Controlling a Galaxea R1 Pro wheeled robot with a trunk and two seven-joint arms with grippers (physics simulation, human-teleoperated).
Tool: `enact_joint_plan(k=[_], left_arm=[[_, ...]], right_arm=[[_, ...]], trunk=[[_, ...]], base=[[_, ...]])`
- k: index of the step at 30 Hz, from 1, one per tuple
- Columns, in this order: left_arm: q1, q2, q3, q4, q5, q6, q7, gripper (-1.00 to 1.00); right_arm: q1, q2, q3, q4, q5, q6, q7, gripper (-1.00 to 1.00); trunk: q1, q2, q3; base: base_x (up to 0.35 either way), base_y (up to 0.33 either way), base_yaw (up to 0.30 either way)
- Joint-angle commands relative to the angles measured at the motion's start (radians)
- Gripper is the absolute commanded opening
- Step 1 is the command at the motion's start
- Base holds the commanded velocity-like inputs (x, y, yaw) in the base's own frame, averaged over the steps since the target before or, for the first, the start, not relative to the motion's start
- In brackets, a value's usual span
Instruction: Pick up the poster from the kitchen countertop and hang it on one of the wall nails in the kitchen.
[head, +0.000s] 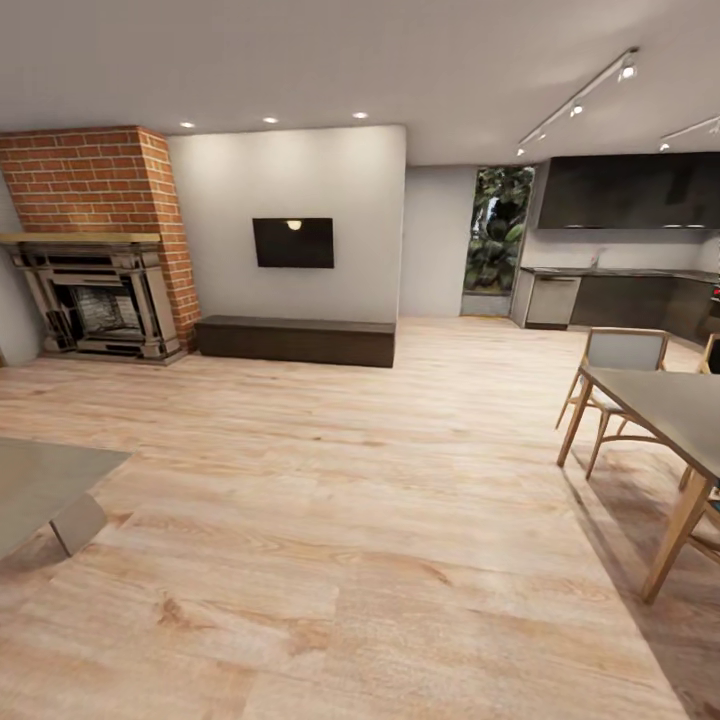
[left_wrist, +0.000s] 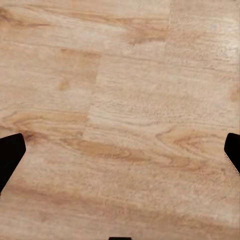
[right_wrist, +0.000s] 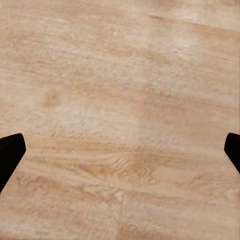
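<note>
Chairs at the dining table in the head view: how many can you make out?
2 for certain. One chair stands at the dining table's far end. A second is cut off at the right edge. More may be hidden behind the table.

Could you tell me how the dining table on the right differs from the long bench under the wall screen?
The dining table stands on slim light wooden legs with a grey top; the bench is a low, dark, solid block on the floor. The table stands out in the room with chairs; the bench lies against the white wall. Both rest on the wooden floor.
</note>
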Motion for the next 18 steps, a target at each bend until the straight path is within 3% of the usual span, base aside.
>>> enact_joint_plan(k=[1,18], left_arm=[[0.000,0.000,0.001,-0.001,0.000,-0.002,0.000,1.00],[0.000,0.000,0.001,-0.001,0.000,-0.002,0.000,1.00]], right_arm=[[-0.001,0.000,0.000,0.001,0.001,-0.003,0.000,1.00],[-0.001,0.000,0.000,0.001,0.001,-0.003,0.000,1.00]], trunk=[[0.001,0.000,-0.001],[0.001,0.000,-0.001]], base=[[0.334,0.000,-0.145],[0.333,0.000,-0.218]])
